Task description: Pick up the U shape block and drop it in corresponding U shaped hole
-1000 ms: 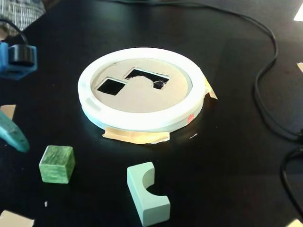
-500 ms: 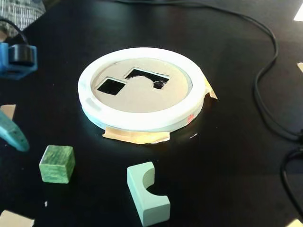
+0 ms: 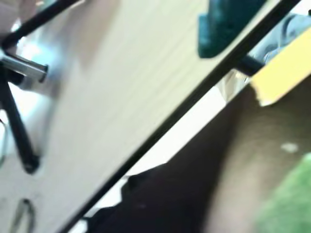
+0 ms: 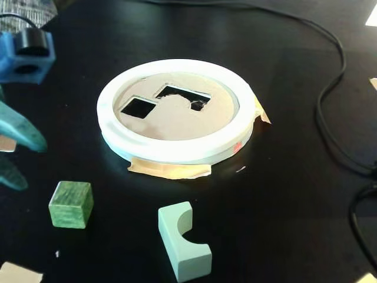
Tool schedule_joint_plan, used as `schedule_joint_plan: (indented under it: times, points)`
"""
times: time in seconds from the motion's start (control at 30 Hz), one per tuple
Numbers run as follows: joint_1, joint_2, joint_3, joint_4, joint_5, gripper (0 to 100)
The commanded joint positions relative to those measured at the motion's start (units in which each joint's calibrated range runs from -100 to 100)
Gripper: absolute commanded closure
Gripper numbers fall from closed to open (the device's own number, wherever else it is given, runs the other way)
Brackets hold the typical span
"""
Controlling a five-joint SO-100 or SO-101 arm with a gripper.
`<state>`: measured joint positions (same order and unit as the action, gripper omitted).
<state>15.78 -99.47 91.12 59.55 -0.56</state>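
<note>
Fingers sit spread and empty at the fixed view's left edge; you're still approaching. Reach to the lower-centre U block, then the U hole.

A black table carries everything. In the fixed view the pincer hangs at the left edge with the green cube just below it and the U shape block further right along the near edge, lying flat. The white-rimmed disc with the U shaped hole sits on tan tape up and to the right of the pincer, and a black cable runs far beyond it.
</note>
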Motion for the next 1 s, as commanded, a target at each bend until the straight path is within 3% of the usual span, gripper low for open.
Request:
schedule_joint_plan:
  times: [0.0, 0.23, 0.5, 0.77, 0.97]
  points:
    - [-2.2, -0.4, -12.9, -4.2, -1.7, 9]
    - [-12.9, 17.3, -29.3, -6.3, -1.9, 9]
    - [-12.9, 62.3, -61.0, -9.4, -0.9, 11]
    - [-13.7, 94.4, -85.2, 1.5, 11.0, 11]
    - [-12.9, 108.8, -95.9, 9.7, 15.2, 10]
